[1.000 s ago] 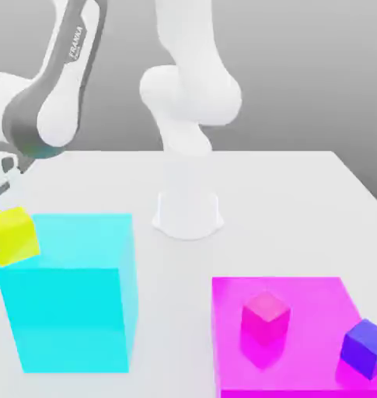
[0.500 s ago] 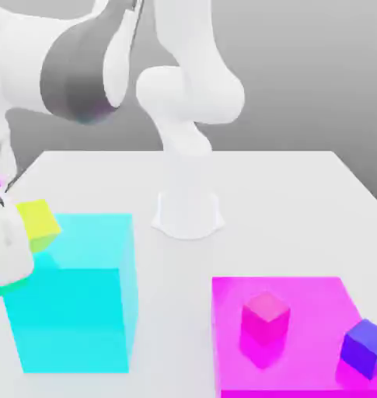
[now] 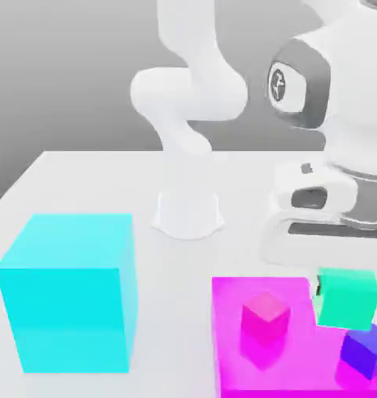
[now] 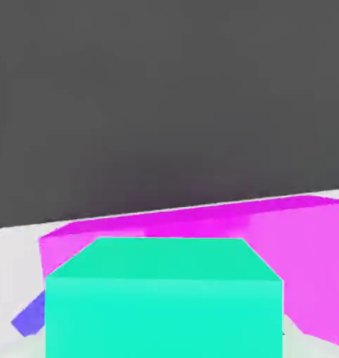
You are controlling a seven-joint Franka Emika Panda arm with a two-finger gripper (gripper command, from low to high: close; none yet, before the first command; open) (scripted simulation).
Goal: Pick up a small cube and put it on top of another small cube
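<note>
Clenched on the mint-green cube [image 3: 347, 298], the gripper [image 3: 343, 289] hangs just above the blue-purple cube [image 3: 368, 350], slightly offset.

Count: 3 small cubes, mint-green [image 3: 347, 298], pink [image 3: 265, 314], blue-purple [image 3: 366, 350]. 1 big cyan cube [image 3: 68, 291]. 1 magenta slab [image 3: 232, 342]. 2 arms [image 3: 193, 85].

Mint-green small cube [image 3: 347, 299]; blue-purple small cube [image 3: 368, 350]; pink small cube [image 3: 266, 315]; magenta flat slab [image 3: 238, 365]; big cyan cube [image 3: 71, 291]; white tabletop [image 3: 90, 179].
</note>
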